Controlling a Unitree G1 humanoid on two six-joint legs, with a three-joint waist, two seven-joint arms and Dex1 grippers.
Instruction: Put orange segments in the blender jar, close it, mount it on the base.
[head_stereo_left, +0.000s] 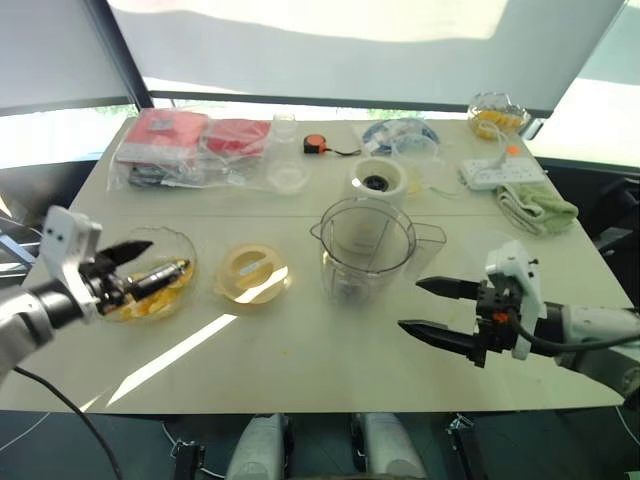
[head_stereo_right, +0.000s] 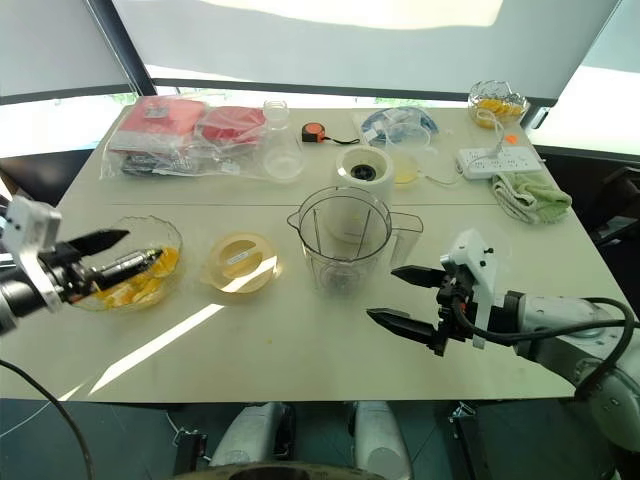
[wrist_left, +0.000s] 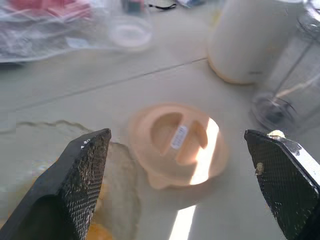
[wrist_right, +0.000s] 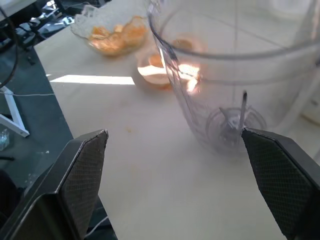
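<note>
1. The left claw (head_stereo_left: 135, 265) is seen with its fingers spread apart and nothing between them, poised over the bowl (head_stereo_left: 185, 252) that holds the orange segments (head_stereo_left: 140, 305).
2. The lid (head_stereo_left: 255, 272), pale yellow with a small white label whose print cannot be read, is found just beyond the left claw, toward the jar.
3. The right claw (head_stereo_left: 432, 307) is likewise held apart and empty, above bare table (head_stereo_left: 300, 370).
4. The jar (head_stereo_left: 367, 250), upright and with no segments seen inside, stands just ahead of the right claw; its dark blade (wrist_right: 234, 122) is seen at the bottom.
5. The base (head_stereo_left: 378, 183) is placed behind the jar, farther from both claws.
6. A second bowl of segments (head_stereo_left: 497, 113) is set at the far corner, well apart from the right claw, near a power strip (head_stereo_left: 500, 172) and a green cloth (head_stereo_left: 535, 208).
7. No brand writing can be read anywhere.
</note>
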